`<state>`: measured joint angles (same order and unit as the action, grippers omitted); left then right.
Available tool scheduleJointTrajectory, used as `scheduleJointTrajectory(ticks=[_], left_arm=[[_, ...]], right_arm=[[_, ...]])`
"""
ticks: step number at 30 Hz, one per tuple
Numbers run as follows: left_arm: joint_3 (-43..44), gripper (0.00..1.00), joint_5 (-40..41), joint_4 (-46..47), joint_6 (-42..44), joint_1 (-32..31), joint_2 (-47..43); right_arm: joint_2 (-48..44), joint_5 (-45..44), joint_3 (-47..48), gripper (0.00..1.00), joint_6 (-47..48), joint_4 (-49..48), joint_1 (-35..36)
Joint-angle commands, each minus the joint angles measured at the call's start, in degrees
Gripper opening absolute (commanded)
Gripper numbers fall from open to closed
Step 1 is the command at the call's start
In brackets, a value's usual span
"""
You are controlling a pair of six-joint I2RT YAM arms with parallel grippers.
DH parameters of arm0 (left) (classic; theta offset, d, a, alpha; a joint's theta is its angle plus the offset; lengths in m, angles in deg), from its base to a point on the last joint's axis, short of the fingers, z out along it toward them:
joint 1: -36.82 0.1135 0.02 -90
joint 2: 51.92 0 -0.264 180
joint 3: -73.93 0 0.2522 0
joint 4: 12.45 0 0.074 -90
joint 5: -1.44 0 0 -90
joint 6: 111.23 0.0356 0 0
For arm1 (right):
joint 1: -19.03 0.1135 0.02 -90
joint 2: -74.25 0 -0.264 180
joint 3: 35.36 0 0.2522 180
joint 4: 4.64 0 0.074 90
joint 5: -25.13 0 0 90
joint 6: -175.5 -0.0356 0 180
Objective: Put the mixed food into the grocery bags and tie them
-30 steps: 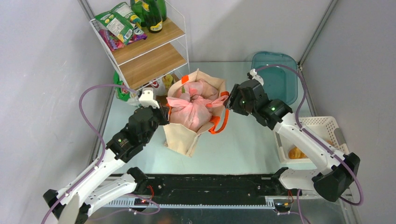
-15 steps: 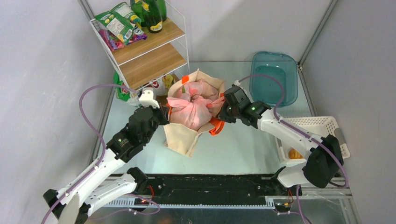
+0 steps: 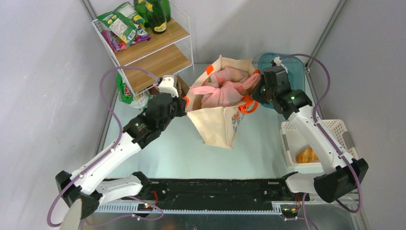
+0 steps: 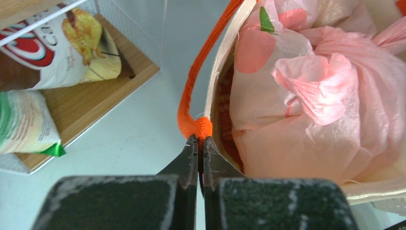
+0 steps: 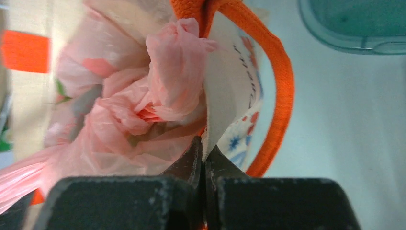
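Note:
The beige tote (image 3: pixel 218 122) with floral print hangs stretched between my two grippers. Inside it sits the pink plastic bag (image 3: pixel 222 91), knotted at the top, and I cannot make out the food in it. My left gripper (image 3: pixel 184 103) is shut on the tote's orange handle (image 4: pixel 191 86), pinched at the fingertips (image 4: pixel 199 139). My right gripper (image 3: pixel 256 93) is shut on the tote's fabric rim (image 5: pixel 215 96), and the other orange handle (image 5: pixel 282 96) loops beside it. The pink bag (image 5: pixel 143 110) bulges just left of those jaws. One golden bread roll (image 3: pixel 306 155) lies in the white basket.
A wire shelf (image 3: pixel 153 48) with green bottles (image 3: pixel 155 14) and snack packets (image 3: pixel 119 24) stands at the back left, close to the left arm. A teal tray (image 3: pixel 292 72) sits behind the right gripper. The white lattice basket (image 3: pixel 330 129) is at the right edge.
The right gripper closed on the tote's rim. Both arms then raised the tote and carried it toward the back, and its mouth is now pulled wider.

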<state>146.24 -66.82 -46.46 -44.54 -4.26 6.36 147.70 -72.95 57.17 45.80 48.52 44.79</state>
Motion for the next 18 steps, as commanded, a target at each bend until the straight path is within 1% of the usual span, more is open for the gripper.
scheduleJointTrajectory(ticks=[1,2,4,6,7,8,9,10,11,12,13,15,17,18], left_arm=[[3.68,0.00,-0.68,6.81,1.60,-0.17,3.31],[3.73,0.00,-1.15,7.42,2.11,-1.05,3.94],[3.87,0.00,-1.71,9.13,3.13,-2.48,5.59],[4.51,0.02,-1.71,9.90,3.84,-3.67,6.80],[4.71,0.13,-1.61,9.97,3.99,-4.02,7.05],[5.19,0.20,-1.61,10.01,4.44,-4.34,7.08],[5.95,0.37,-1.57,10.04,4.69,-4.46,6.82],[6.44,0.45,-1.03,10.01,5.30,-4.46,6.70],[7.67,0.59,-0.75,9.89,6.30,-4.45,6.28],[8.44,0.63,-0.43,9.75,6.85,-4.45,5.98],[10.45,0.71,-0.49,9.21,7.92,-4.49,5.97],[13.99,0.75,-1.36,8.13,9.31,-4.65,6.68],[17.13,0.75,-3.18,7.87,10.38,-4.99,8.06],[18.19,0.74,-5.45,7.86,10.65,-5.20,9.72]], right_arm=[[2.76,-2.73,0.69,0.00,8.52,1.91,-4.00],[3.02,-2.03,0.65,0.00,11.23,1.74,-4.38],[4.39,2.33,0.65,0.00,16.07,1.16,-5.40],[4.87,5.25,0.70,0.00,18.16,1.49,-6.60],[4.95,6.73,0.72,0.00,18.91,1.89,-7.46],[5.12,8.28,0.66,0.00,20.14,1.95,-7.86],[5.21,10.24,0.68,0.00,20.43,2.01,-8.65],[5.37,11.00,0.69,0.00,20.82,2.05,-9.07],[5.42,12.59,0.69,0.00,20.99,2.12,-9.72],[5.46,13.32,0.69,0.00,21.40,2.10,-10.08],[5.56,14.46,0.69,0.00,21.54,2.05,-10.23],[5.56,15.42,0.67,0.00,21.71,2.01,-10.30],[5.60,16.08,0.66,0.00,21.66,1.92,-10.31],[5.53,16.25,0.62,0.00,21.50,1.69,-10.43]])
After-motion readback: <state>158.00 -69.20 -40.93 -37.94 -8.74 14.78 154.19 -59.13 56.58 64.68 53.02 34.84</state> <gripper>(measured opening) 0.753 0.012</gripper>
